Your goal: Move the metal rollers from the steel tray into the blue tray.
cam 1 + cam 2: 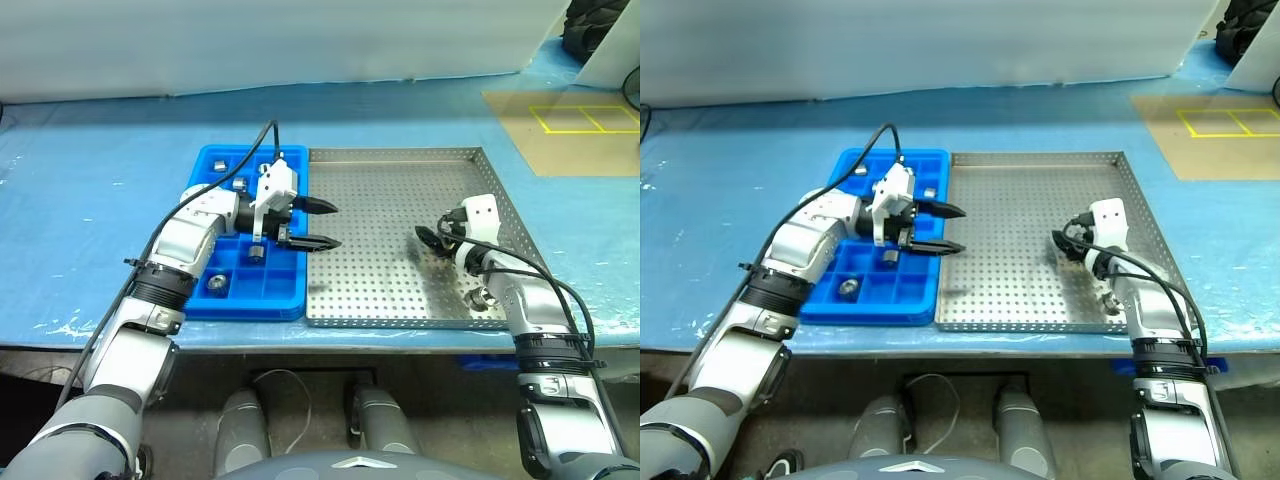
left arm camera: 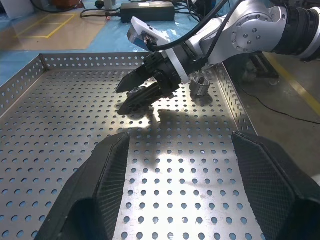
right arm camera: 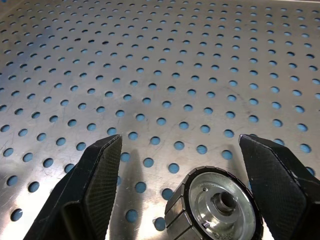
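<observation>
Head views: the left gripper (image 1: 312,225) hangs with jaws apart and empty at the border between the blue tray (image 1: 225,300) and the steel tray (image 1: 400,310). Several rollers sit in blue compartments.

Left wrist view: the right gripper (image 2: 131,96) points down at the perforated floor; one roller (image 2: 199,85) lies beside it.

Right wrist view: the right jaws stand apart, the roller (image 3: 212,205) between them, ungripped. Advise lowering squarely, centring it, then closing.

Bright even light, glare on the steel tray (image 3: 165,60) (soft shadows), sharp focus.
</observation>
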